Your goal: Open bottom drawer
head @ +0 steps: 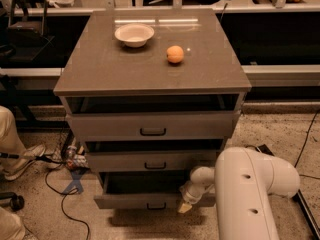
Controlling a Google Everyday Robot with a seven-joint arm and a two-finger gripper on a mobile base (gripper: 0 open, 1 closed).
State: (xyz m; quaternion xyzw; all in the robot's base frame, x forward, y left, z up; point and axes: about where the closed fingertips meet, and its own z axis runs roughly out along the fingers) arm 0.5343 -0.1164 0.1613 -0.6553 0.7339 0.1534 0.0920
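Note:
The bottom drawer (135, 200) is the lowest of three grey-brown drawers in the cabinet. It is pulled out further than the two above, showing its dark inside, and has a small dark bar handle (156, 205). My gripper (186, 204) reaches down from the white arm (250, 194) at the lower right. It sits at the right part of the bottom drawer's front panel, just right of the handle.
A white bowl (134, 34) and an orange fruit (175, 54) lie on the cabinet top (100, 69). The top drawer (152, 126) and middle drawer (152, 161) stand slightly open. A person's leg and shoe (20, 159) and cables (65, 184) are on the floor at left.

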